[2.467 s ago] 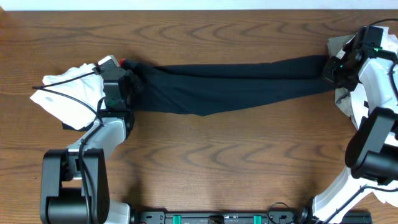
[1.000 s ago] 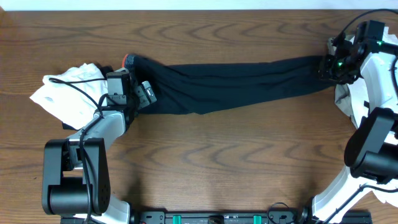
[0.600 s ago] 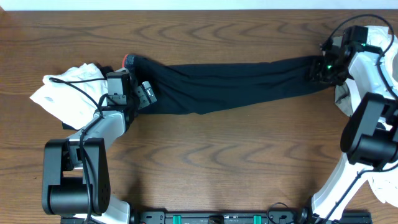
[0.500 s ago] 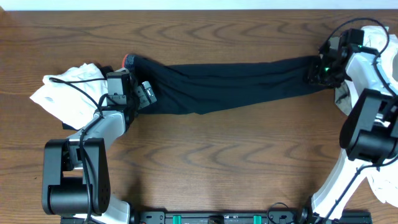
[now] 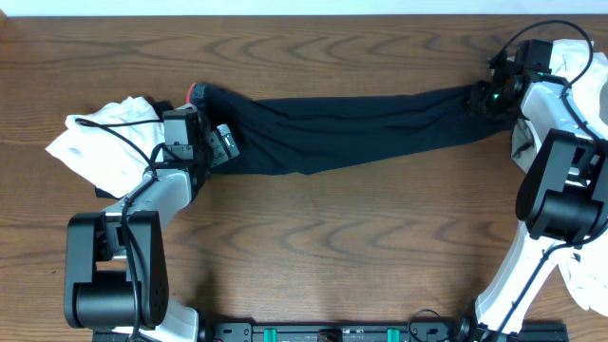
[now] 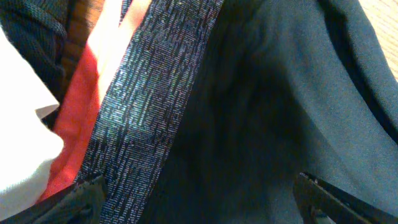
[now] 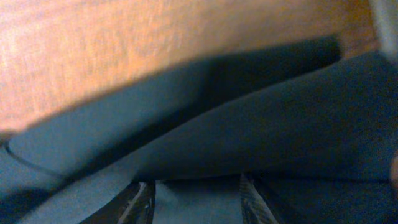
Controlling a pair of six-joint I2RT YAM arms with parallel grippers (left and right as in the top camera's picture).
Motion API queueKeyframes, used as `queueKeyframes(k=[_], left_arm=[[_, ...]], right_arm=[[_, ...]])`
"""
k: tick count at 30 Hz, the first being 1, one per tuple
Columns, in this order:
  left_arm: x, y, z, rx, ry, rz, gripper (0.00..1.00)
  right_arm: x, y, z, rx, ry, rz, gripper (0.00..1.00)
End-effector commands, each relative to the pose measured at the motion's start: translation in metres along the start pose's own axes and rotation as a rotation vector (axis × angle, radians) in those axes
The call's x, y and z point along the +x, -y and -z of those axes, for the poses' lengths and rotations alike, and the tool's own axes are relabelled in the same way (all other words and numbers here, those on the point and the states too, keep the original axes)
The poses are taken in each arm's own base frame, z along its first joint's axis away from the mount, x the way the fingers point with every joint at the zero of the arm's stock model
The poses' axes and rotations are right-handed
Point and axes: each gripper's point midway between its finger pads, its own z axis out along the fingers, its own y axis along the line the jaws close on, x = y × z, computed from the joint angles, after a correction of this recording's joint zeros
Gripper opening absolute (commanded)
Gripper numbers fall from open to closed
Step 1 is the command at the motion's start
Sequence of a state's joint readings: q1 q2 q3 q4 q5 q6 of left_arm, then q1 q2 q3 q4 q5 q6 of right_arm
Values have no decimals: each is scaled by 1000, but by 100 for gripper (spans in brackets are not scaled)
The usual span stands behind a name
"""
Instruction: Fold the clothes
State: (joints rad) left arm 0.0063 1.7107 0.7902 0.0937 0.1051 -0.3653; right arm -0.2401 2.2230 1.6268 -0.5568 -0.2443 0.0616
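Robot lab bench: wood-grain table [image 5: 313, 237], left arm [image 5: 109, 271], right arm [image 5: 560, 190] mounted on black base rail [image 5: 332, 333] at front edge.

Brown wood-grain table [image 5: 313, 247] fills the frame. Black pants [image 5: 361, 128] lie on it, stretched in one long band across the upper middle, left to right. Red waistband end [image 5: 197, 92] sits upper left. Crumpled white garment [image 5: 95, 152] at left, near the waistband. Bunched white cloth [image 5: 525, 152] at right edge, just beside the leg ends. Another white piece [image 5: 587, 285] at lower right edge, support unclear.
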Motion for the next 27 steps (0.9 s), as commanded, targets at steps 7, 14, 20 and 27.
queueKeyframes(k=[7, 14, 20, 27], left_arm=[[13, -7, -3, -18, -44, 10, 98], [15, -8, -2, -22, -52, 11, 98], [15, -8, -2, -22, -52, 11, 98], [15, -8, -2, -22, -52, 11, 98]], right_arm=[[0, 44, -13, 159, 19, -105, 53], [13, 59, -9, 163, -37, -158, 74], [8, 75, 24, 174, -35, -198, 79], [23, 91, 34, 167, -85, -202, 79]])
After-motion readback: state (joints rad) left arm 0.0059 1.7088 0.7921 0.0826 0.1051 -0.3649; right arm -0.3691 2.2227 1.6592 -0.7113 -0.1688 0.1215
